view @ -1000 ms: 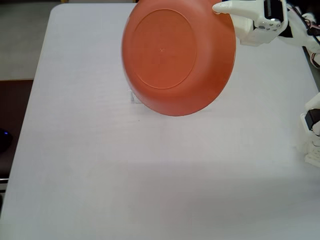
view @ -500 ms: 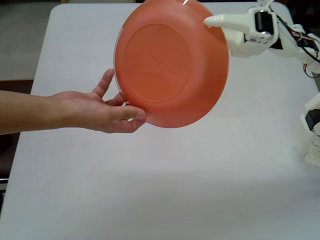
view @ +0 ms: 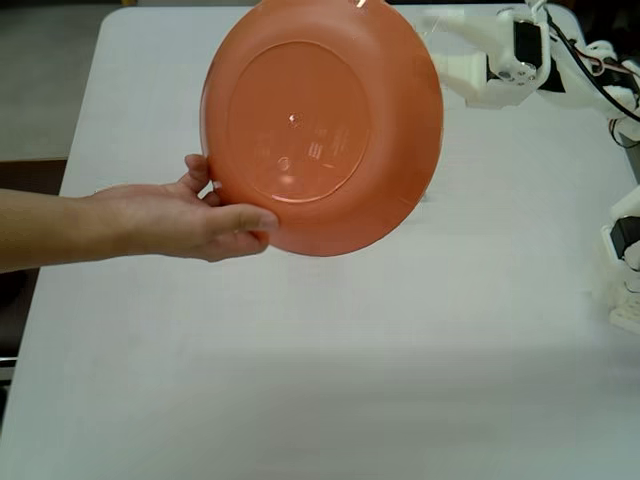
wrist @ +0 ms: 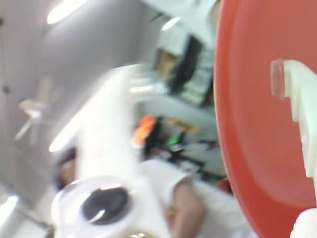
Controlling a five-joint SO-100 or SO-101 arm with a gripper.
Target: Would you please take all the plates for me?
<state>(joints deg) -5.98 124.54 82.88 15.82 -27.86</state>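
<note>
Orange plate [view: 322, 125] is held tilted above the table's far middle, person's hand [view: 190, 222] pinching its left rim, gripper [view: 440, 45] at its right rim, closure unclear; looks light, stiff, slick, so grab by the rim.

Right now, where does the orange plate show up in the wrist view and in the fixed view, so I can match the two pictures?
Wrist view: the orange plate fills the right side, its broad face in view, with a white finger of the end effector against it.
Fixed view: the orange plate is at upper centre, its underside facing the camera, a person's hand gripping its lower left rim.
Shared landmark: the white end effector at the plate's rim.
</note>
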